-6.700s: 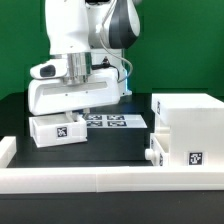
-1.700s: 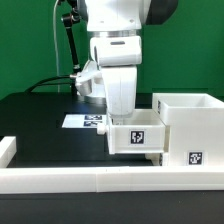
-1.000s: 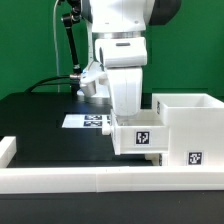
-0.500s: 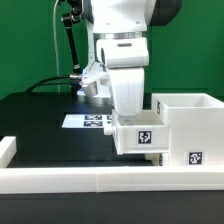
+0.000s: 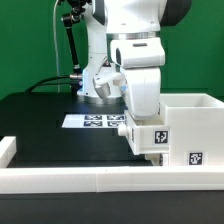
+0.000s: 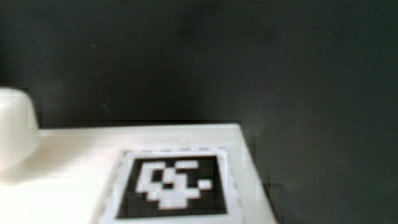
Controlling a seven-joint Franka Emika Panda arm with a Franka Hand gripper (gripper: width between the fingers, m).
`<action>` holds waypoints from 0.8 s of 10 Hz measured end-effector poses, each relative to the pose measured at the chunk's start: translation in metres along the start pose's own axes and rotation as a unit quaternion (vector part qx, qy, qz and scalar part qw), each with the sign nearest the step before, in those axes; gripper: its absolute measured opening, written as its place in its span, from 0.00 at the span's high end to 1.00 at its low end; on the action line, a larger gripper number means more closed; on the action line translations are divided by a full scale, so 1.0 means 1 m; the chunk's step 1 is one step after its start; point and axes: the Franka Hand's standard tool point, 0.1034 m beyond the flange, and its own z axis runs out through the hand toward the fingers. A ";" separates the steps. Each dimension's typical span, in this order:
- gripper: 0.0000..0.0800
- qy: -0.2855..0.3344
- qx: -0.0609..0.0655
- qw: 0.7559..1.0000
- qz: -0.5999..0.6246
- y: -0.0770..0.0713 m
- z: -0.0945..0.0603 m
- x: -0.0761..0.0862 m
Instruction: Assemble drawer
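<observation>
My gripper point(image 5: 141, 119) reaches down into a small white open-top tray point(image 5: 150, 138) and is shut on its wall; the fingertips are hidden by the tray. The tray's front carries a black-and-white tag and sits partly inside the upper slot in the side of the white boxy housing point(image 5: 195, 118) that faces the exterior view's left. The housing has its own tag point(image 5: 195, 156) low on its front. In the wrist view, the tray's tagged white face point(image 6: 175, 185) fills the lower part, with a rounded white knob point(image 6: 15, 120) at the edge and the black table beyond. No fingers show there.
The marker board point(image 5: 95, 121) lies flat on the black table behind the tray. A long low white rail point(image 5: 80, 180) edges the table's front, with a raised end point(image 5: 6, 150) at the exterior view's left. A black post with cables point(image 5: 68, 40) stands at the back.
The arm has carried the tray from beside the marker board toward the exterior view's right. In the last half second it shifted further right, into the housing.
</observation>
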 end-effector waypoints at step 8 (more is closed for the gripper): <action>0.20 -0.011 -0.001 1.000 -0.001 0.004 -0.033 -0.001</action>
